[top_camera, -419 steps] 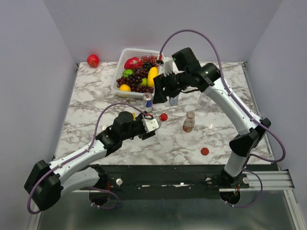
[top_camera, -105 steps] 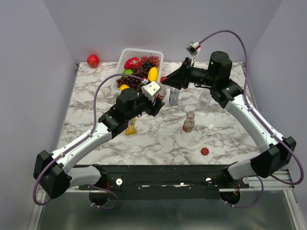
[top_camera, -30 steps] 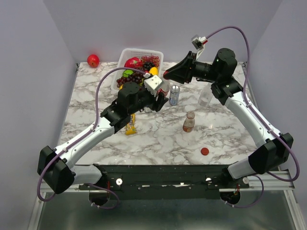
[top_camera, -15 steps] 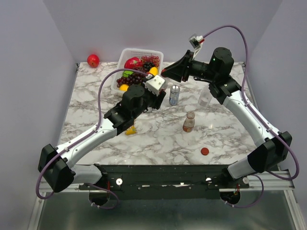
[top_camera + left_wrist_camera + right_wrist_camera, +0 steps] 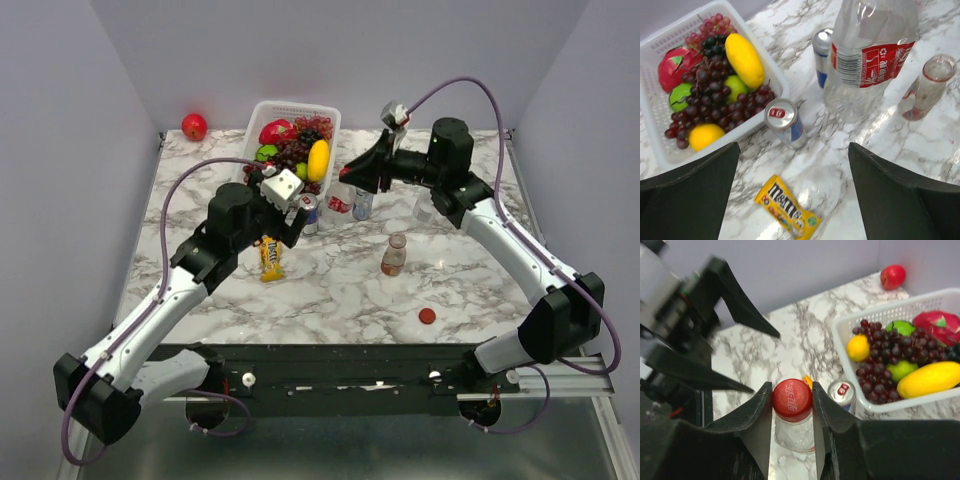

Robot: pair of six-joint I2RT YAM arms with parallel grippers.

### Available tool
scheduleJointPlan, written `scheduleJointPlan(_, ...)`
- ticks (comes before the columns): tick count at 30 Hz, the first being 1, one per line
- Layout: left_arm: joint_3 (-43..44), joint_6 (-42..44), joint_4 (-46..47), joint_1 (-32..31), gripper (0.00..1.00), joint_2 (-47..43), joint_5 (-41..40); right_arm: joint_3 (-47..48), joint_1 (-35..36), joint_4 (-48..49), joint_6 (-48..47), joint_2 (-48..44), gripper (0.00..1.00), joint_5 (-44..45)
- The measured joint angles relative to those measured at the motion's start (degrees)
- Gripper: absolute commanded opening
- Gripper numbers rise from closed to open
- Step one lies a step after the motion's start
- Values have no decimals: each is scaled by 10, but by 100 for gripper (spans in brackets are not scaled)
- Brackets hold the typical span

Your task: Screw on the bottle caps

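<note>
Bottle caps show in two places, both right of centre. At far left a red apple (image 5: 194, 126) lies by the back wall. Right of it, a white basket (image 5: 290, 103) holds grapes, a lemon, limes, a yellow mango and a pink dragon fruit.

In front of the basket hangs the left hand (image 5: 792, 147), its fingers spread wide with nothing between them. Below it lie a yellow M&M's packet (image 5: 790, 207) and a silver-blue soda can (image 5: 785, 122), the can just beside the basket's corner.

Next comes a clear red-labelled bottle (image 5: 870, 55), which is held above the surface with a second soda can (image 5: 821, 50) close behind it. A red cap (image 5: 792, 400) (Coca-Cola script on top) sits on its neck. The right hand (image 5: 791, 390) pinches that cap from both sides.

Farther right and nearer the arms stands a small bottle (image 5: 394, 255) with an open mouth and some reddish-brown colour low inside it. A clear bottle (image 5: 427, 208) is partly hidden behind the right arm, and whether it is capped cannot be told. A loose red cap (image 5: 427, 316) lies alone near the front edge, well apart from every bottle.
</note>
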Motion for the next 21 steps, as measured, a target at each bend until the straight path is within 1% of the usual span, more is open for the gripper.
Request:
scheduleJointPlan(5,-40,36,-57,7,99,-83,-24,-76,0,6,-90,10,14,-27)
scheduleJointPlan(8,-51,41,-84,12,99,-101,-47,-104,0,17,-137,21,14,-30)
scheduleJointPlan(15,-52,53,-122,41,99,-97,-57,-119,0,42,-220,66,17,-30)
scheduleJointPlan(21,-52,61,-125,41,99,-77,-57,-119,0,54,-238,104,18,-29)
